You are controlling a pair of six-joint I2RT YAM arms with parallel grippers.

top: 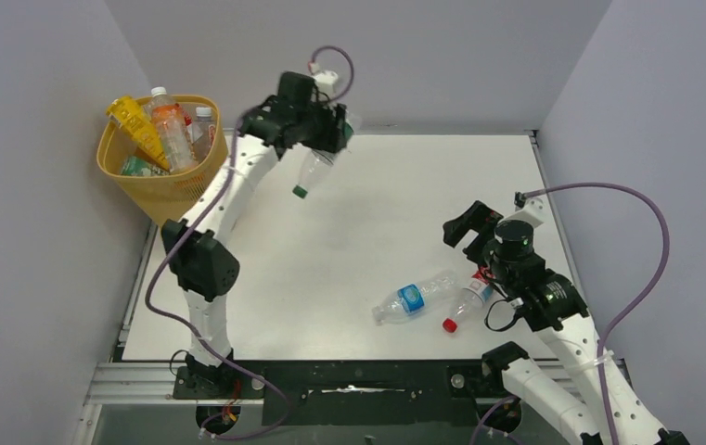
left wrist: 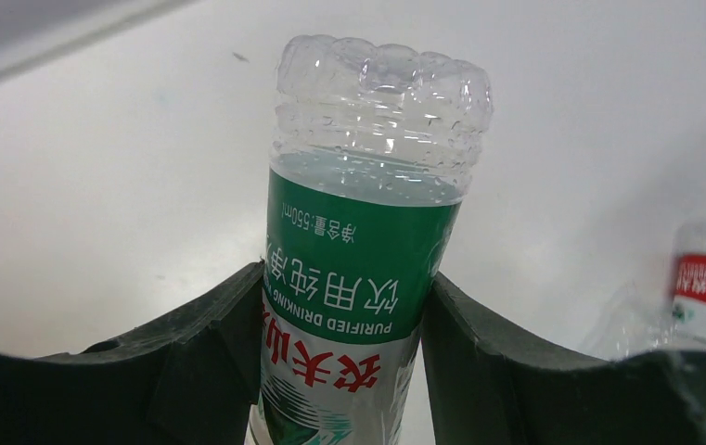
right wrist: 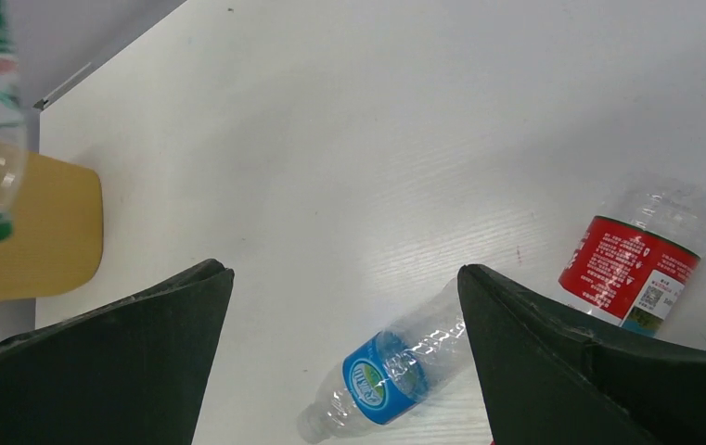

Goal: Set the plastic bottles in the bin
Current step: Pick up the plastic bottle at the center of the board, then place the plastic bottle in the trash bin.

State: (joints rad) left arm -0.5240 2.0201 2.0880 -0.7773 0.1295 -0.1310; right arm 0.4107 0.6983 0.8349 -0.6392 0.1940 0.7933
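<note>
Bottles lie in three places. Several are already inside the bin (top: 159, 190), which stands at the far left corner of the bench (top: 358, 232). Among them are an orange bottle (top: 171, 130) and a clear bottle with a white cap (top: 203, 125). Yellow and green pieces sit beside those, too jumbled to make out.

The left jaws are pinching a green-label bottle (top: 314, 167) across its printed label, one pad on each side, as the left wrist view shows. The bottle hangs in the air, tilted, with its green cap (top: 301, 192) lowest and its ribbed base uppermost. It is above the far part of the bench, just to the right of the bin and not over the rim.

The right jaws are spread wide with nothing between them, above the near right part of the bench. Under them two bottles lie on their sides: a blue-label bottle (top: 414, 298) and, just to its right, a red-label bottle (top: 468, 301) with its red cap (top: 448, 324) towards the near edge. They lie close together; whether they touch I cannot tell.
</note>
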